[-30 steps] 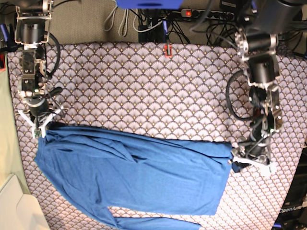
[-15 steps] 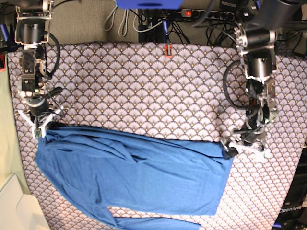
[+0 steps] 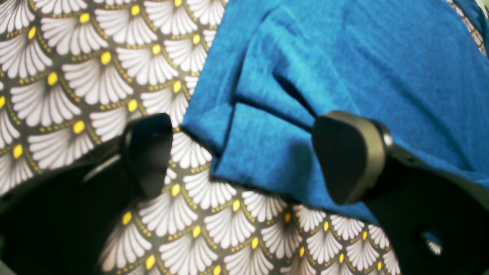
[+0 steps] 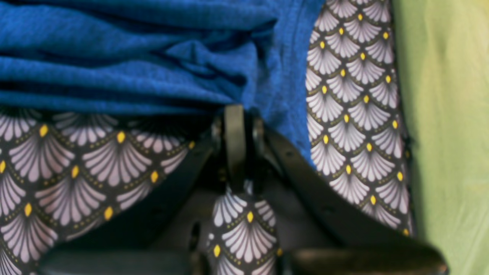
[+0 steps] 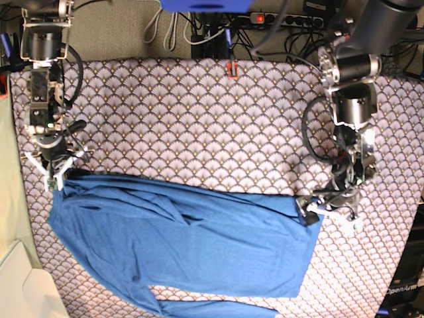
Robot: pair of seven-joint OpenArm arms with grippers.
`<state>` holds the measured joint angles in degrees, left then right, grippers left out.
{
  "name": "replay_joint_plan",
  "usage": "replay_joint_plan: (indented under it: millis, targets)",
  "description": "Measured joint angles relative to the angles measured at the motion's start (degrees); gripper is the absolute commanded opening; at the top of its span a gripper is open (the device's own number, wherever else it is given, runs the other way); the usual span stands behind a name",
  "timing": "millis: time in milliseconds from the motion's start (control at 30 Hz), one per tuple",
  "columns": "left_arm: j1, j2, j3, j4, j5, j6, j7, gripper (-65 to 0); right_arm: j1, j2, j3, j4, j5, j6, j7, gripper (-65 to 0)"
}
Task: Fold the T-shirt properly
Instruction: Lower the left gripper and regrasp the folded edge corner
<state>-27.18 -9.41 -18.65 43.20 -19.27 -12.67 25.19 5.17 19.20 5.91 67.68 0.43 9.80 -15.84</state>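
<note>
The royal-blue T-shirt lies spread across the lower part of the patterned table, with a sleeve running off the bottom edge. My left gripper stands open at the shirt's upper right corner. In the left wrist view its fingers straddle that folded corner of the T-shirt, which rests on the cloth between them. My right gripper is shut on the shirt's upper left corner. In the right wrist view the right gripper pinches bunched blue fabric of the T-shirt.
A scallop-patterned tablecloth covers the table. A green surface borders its left side, and a white box sits at the bottom left. Cables and a power strip run behind the far edge, near a small red clip.
My left gripper has opened, letting go of the shirt's right corner, and has shifted left and down over it. The right gripper has not moved.
</note>
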Motion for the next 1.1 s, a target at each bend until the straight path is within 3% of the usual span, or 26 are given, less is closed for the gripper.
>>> replay_joint_plan:
  millis: [167,267,367,533,667,833,1100]
  targets:
    - [0.3,0.0,0.0,-0.1,0.2,0.0,0.1,-8.4,0.0,0.0,0.0,0.0,0.0,0.0,0.0,-65.0]
    - [0.3,-0.1,0.0,-0.2,0.2,0.0,0.0,-18.4,0.0,0.0,0.0,0.0,0.0,0.0,0.0,-65.0]
    - [0.5,-0.1,0.0,-0.5,0.2,-0.1,-4.4,-29.2,0.0,0.0,0.0,0.0,0.0,0.0,0.0,-65.0]
    - [-0.2,0.0,0.0,-7.0,-0.3,-0.6,-9.7,-37.5,0.0,0.0,0.0,0.0,0.0,0.0,-0.1,-65.0]
    - [-0.5,-0.3,0.0,-7.8,-0.2,-0.4,-9.3,-46.4,0.0,0.2,0.0,0.0,0.0,0.0,-0.2,-65.0]
    - [-0.5,-0.4,0.0,-8.0,0.0,-0.5,-8.8,-63.4,0.0,0.2,0.0,0.0,0.0,0.0,0.0,-65.0]
    - [-0.7,-0.4,0.0,-7.9,0.0,-0.4,-8.1,-64.5,0.0,0.2,0.0,0.0,0.0,0.0,0.0,-65.0]
